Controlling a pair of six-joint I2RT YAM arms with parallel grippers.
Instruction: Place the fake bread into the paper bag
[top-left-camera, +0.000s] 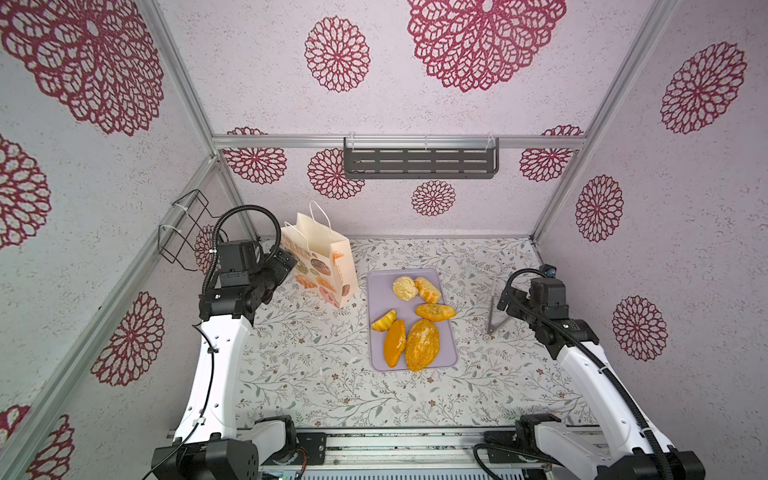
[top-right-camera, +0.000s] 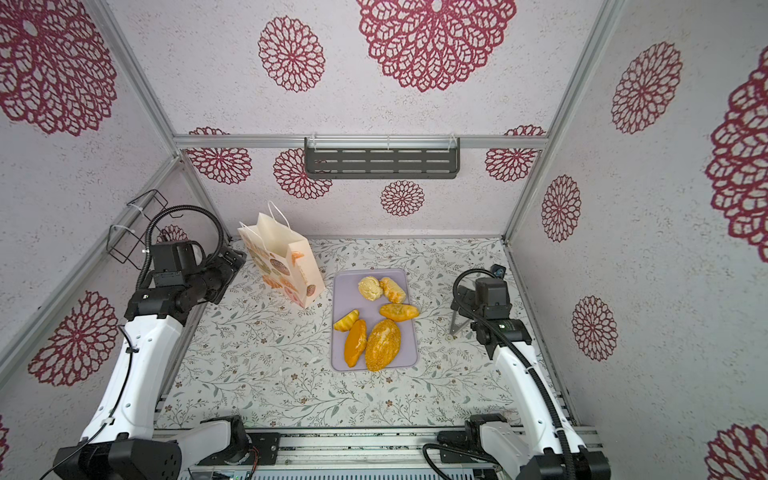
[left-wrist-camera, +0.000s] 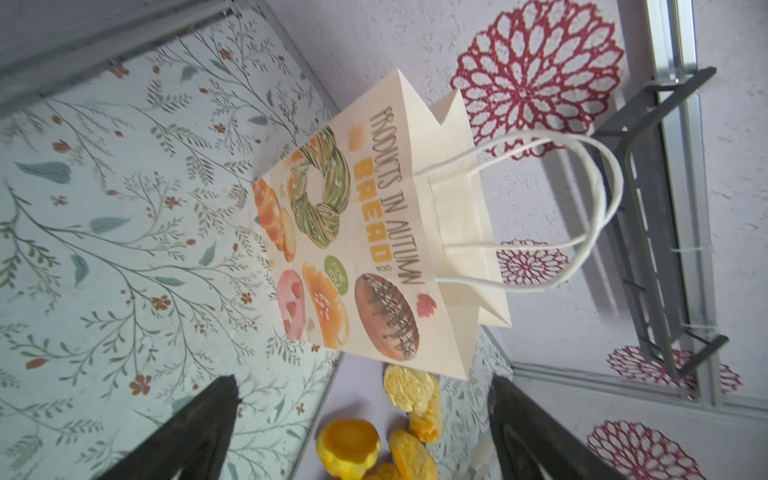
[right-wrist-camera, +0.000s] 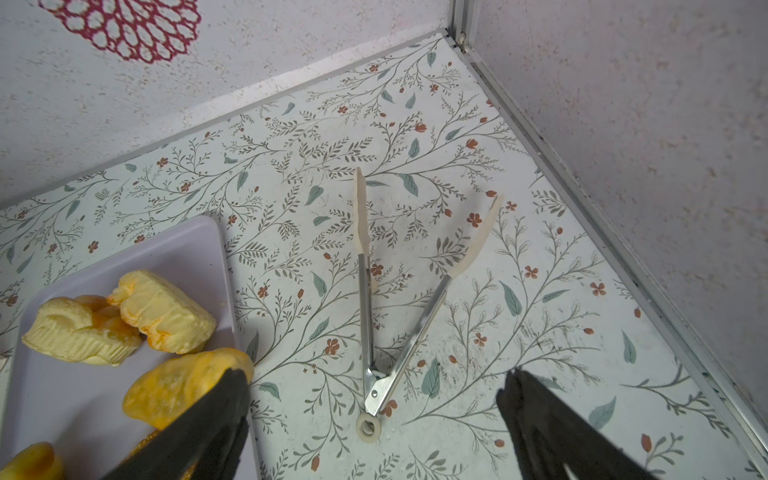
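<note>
Six pieces of fake bread (top-left-camera: 422, 345) to move, none seen in the paper bag (top-left-camera: 320, 257); all lying on the lilac tray (top-left-camera: 382, 291), just off to one side of the right pincer (right-wrist-camera: 378, 376) and beyond the bag from the left pincer (left-wrist-camera: 365, 386). Spread wide, both of them, clamped on nothing.

Probably the opening step: right to take the tongs (right-wrist-camera: 365, 299) lying splayed on the surface (top-left-camera: 316, 374) straight ahead of it, left to steady the bag standing upright just in front of it. For the tongs, come down across both arms partway between hinge and pale tips, then close slowly, squeezing rather than skidding them along. For the bag, go for a top edge and press lightly, to avoid tipping or creasing thin paper.

Hard to judge: inside of the bag, barely visible from above. Left pincer's tips hard to pick out in both top views, so contact with the bag uncertain there; apparently a gap, going by the wrist view. Some loaves cut off at wrist-view edges.
</note>
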